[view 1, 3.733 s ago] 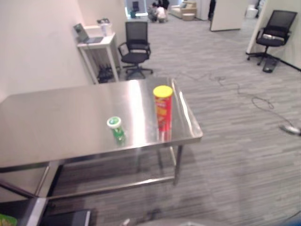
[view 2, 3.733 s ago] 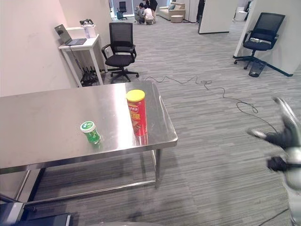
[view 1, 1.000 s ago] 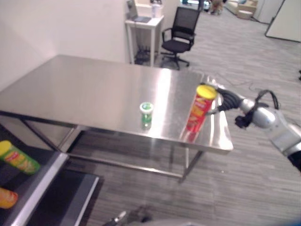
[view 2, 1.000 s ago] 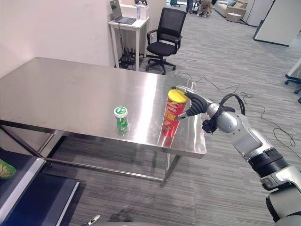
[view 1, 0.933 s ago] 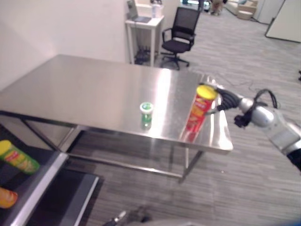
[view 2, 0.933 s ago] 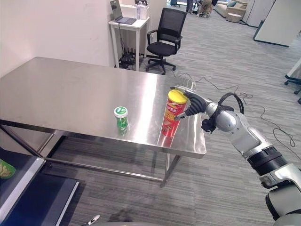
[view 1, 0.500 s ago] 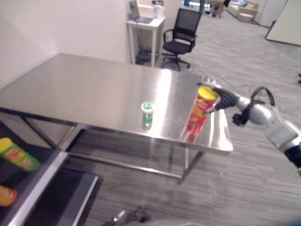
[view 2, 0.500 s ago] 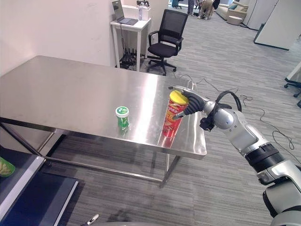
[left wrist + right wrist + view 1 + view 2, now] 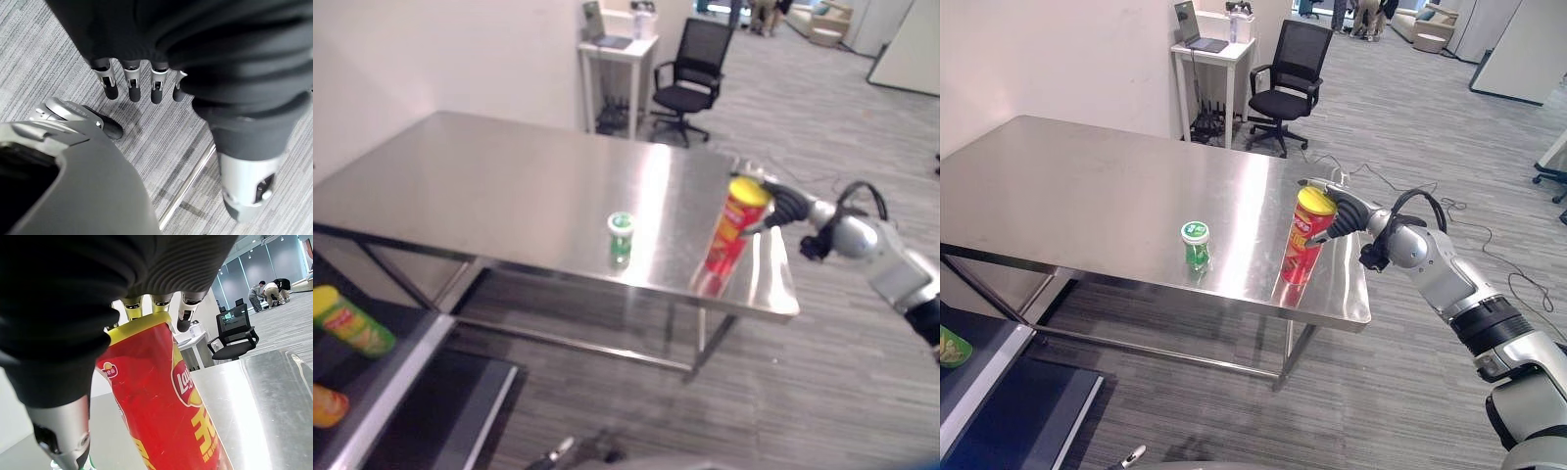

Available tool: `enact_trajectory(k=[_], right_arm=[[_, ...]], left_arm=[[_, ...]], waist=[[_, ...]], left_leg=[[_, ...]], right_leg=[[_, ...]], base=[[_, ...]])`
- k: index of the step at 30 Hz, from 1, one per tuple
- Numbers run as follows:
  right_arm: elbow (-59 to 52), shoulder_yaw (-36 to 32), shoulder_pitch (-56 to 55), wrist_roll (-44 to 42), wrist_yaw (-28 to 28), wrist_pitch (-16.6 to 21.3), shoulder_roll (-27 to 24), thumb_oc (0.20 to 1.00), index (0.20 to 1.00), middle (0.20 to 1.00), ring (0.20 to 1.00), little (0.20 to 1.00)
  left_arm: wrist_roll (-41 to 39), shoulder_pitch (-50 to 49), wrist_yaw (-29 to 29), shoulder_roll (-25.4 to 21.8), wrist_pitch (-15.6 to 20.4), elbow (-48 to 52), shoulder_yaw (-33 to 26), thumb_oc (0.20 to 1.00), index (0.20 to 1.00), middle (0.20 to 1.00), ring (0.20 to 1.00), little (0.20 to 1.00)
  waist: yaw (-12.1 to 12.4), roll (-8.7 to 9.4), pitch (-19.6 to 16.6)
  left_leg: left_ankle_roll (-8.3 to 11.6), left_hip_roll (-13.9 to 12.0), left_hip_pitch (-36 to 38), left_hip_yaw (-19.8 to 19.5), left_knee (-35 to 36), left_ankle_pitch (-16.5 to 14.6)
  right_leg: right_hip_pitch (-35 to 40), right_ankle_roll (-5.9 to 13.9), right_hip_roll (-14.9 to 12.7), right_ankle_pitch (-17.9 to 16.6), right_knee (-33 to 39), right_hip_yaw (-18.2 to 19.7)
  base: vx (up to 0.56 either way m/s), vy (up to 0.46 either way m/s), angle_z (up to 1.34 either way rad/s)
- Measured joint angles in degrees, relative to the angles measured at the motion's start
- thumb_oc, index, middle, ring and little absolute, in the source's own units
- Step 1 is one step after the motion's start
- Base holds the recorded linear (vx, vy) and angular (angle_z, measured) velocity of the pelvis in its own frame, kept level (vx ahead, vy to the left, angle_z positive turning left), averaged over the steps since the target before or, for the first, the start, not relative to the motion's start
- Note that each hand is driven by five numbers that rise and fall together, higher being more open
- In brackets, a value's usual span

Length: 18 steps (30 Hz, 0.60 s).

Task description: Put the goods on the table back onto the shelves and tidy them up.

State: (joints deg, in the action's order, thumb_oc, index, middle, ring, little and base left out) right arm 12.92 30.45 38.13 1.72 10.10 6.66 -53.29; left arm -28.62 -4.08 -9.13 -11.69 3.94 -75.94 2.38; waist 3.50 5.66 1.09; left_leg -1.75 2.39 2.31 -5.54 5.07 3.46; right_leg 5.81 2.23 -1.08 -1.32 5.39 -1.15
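Barely starting: right hand (image 9: 1337, 217) closing fingers round red can (image 9: 1307, 238), tilting on surface (image 9: 1087, 196); green jar (image 9: 1196, 244) waiting. Left hand (image 9: 142, 81) hanging relaxed, holding nothing.

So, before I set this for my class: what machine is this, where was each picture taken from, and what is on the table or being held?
This is a two-legged humanoid robot tidying goods onto shelves. Two pictures come from cameras in its head, looking down; two come from cameras on its wrists. On the steel table stand a tall red chip can with a yellow lid and a small green jar. The right hand has its fingers and thumb around the can's top, and the can leans slightly. The left hand hangs open over the carpet, holding nothing. A green can already lies on the shelf at lower left.
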Motion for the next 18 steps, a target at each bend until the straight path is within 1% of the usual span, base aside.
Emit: enact_trajectory(k=[3, 4, 5, 6, 7, 18], right_arm=[[0.13, 0.04, -0.01, 0.00, -0.57, -0.26, 1.23, 1.000, 1.000, 1.000, 1.000, 1.000], [0.13, 0.00, -0.03, -0.01, -0.52, -0.30, 1.22, 0.627, 0.627, 0.627, 0.627, 0.627], [0.11, -0.04, -0.11, -0.01, -0.53, -0.29, 1.22, 0.583, 0.583, 0.583, 0.583, 0.583], [0.12, -0.05, -0.15, -0.01, -0.54, -0.31, 1.22, 0.448, 0.448, 0.448, 0.448, 0.448], [0.10, -0.19, -0.15, -0.08, -0.57, -0.28, 1.22, 0.200, 0.200, 0.200, 0.200, 0.200], [-0.12, -0.65, -0.22, 0.02, 1.08, 0.40, 1.10, 0.200, 0.200, 0.200, 0.200, 0.200]], left_arm=[[0.00, -0.01, 0.06, 0.04, 0.00, 0.05, 0.00, 1.000, 1.000, 1.000, 1.000, 1.000], [0.00, -0.03, 0.06, 0.03, 0.00, 0.07, 0.00, 1.000, 1.000, 1.000, 1.000, 1.000], [0.00, -0.04, 0.06, 0.03, 0.01, 0.08, 0.00, 1.000, 1.000, 1.000, 1.000, 1.000], [0.00, -0.04, 0.06, 0.04, 0.01, 0.11, 0.00, 1.000, 1.000, 1.000, 1.000, 1.000], [0.00, -0.10, 0.06, 0.05, 0.00, 0.19, 0.00, 1.000, 1.000, 1.000, 1.000, 1.000], [0.00, -0.37, 0.05, 0.06, 0.08, 0.75, 0.00, 1.000, 1.000, 1.000, 1.000, 1.000]], waist=[[0.02, -0.08, 0.02], [0.04, -0.08, 0.02], [0.04, -0.09, 0.01], [0.03, -0.10, 0.02], [0.03, -0.12, 0.01], [0.07, -0.18, 0.02]], left_leg=[[0.01, 0.00, -0.02, -0.03, 0.00, 0.01], [0.01, 0.00, -0.02, -0.04, 0.00, 0.01], [0.01, 0.00, -0.01, -0.04, 0.00, 0.01], [0.01, 0.00, 0.00, -0.04, 0.00, 0.01], [0.01, 0.00, 0.00, -0.04, 0.00, 0.01], [0.05, 0.00, 0.01, -0.15, 0.00, 0.03]], right_leg=[[0.00, -0.01, 0.00, -0.01, 0.00, -0.04], [0.00, -0.01, 0.00, -0.01, 0.00, -0.04], [0.01, -0.01, 0.00, 0.00, 0.00, -0.04], [0.02, -0.01, 0.00, 0.00, 0.00, -0.04], [0.02, -0.01, 0.00, 0.00, 0.00, -0.04], [0.09, -0.01, 0.00, 0.00, 0.01, -0.18]], base=[[0.00, 0.000, 0.00], [0.00, 0.000, 0.00], [0.00, 0.000, 0.00], [0.00, 0.000, 0.00], [0.00, 0.000, 0.00], [0.00, 0.000, 0.00]])
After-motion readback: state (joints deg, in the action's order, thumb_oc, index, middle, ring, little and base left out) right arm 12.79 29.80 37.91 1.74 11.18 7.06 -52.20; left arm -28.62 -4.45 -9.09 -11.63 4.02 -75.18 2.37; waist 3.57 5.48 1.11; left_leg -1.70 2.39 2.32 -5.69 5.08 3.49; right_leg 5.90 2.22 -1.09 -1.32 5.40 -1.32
